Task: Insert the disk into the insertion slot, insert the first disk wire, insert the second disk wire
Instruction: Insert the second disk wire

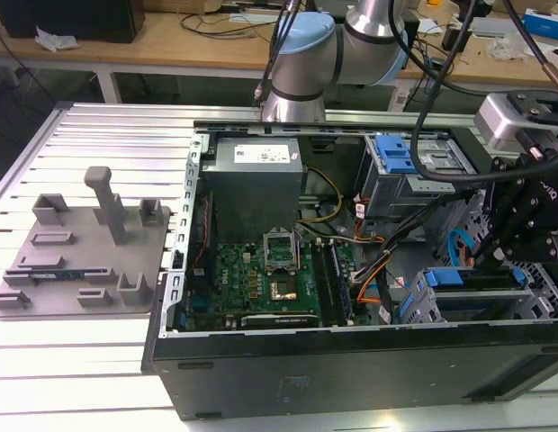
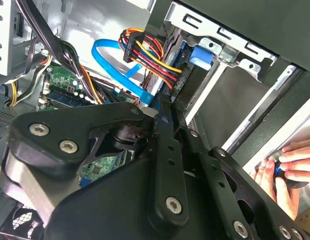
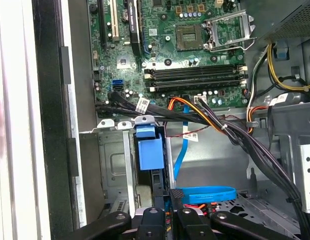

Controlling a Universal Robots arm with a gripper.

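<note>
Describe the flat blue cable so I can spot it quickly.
Inside the open computer case, look beside the motherboard. The flat blue cable loops there, a smooth single ribbon, unlike the bundled black, orange and yellow wires nearby.

Exterior view sits high, well back, looking down into the open computer case (image 1: 351,297) on the desk (image 1: 81,360). Both wrist views ride close inside the case, and both share the motherboard (image 3: 185,45) and the blue flat cable (image 2: 112,65).
</note>
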